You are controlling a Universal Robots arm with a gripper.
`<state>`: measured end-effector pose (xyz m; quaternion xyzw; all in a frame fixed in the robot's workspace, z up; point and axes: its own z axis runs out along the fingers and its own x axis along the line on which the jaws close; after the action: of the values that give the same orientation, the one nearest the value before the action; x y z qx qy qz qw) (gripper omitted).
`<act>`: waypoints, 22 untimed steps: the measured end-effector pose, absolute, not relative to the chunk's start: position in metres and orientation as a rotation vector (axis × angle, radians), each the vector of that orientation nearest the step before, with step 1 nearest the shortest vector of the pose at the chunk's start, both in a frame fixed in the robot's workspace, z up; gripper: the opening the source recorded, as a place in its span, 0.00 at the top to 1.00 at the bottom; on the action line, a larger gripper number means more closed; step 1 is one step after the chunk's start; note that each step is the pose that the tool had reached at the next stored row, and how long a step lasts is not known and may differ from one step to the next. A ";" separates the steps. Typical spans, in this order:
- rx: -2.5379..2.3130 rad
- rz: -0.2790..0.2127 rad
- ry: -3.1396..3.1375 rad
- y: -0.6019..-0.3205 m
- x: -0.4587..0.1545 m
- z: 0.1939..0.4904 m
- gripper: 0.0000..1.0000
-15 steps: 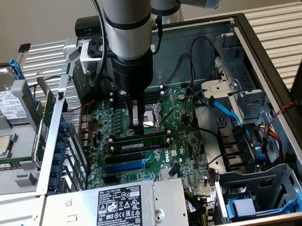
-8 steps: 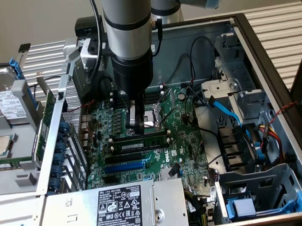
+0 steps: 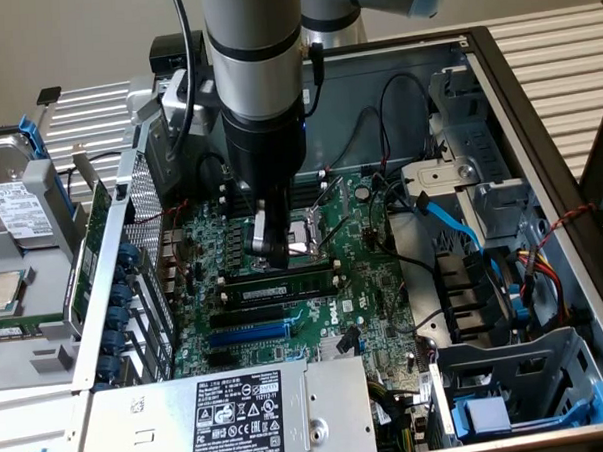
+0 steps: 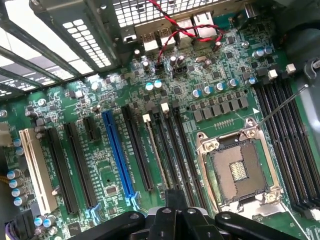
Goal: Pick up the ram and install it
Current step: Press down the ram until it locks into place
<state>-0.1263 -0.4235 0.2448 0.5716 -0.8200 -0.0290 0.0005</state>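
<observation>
The ram (image 3: 281, 285) is a long green stick with black chips, standing on edge in a memory slot just in front of the CPU socket (image 3: 300, 238). In the wrist view the ram (image 4: 155, 152) shows as a thin pale edge in a slot beside a white latch (image 4: 146, 118). My gripper (image 3: 274, 253) hangs straight down over the board with its tips close above the ram's middle. Its black fingers (image 4: 175, 197) are shut together and I see nothing between them. Whether they touch the ram I cannot tell.
The open computer case has a metal wall (image 3: 538, 146) on the exterior view's right, with drive cages and cables (image 3: 462, 229). A power supply (image 3: 239, 409) lies in front. A blue expansion slot (image 4: 117, 152) and black slots sit beside the ram. Red wires (image 4: 172, 30) hang near the ports.
</observation>
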 end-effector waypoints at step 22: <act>1.388 -0.084 -2.822 -0.424 -0.126 0.243 0.89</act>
<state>-0.1263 -0.4236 0.2430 0.4411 -0.8970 -0.0268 -0.0024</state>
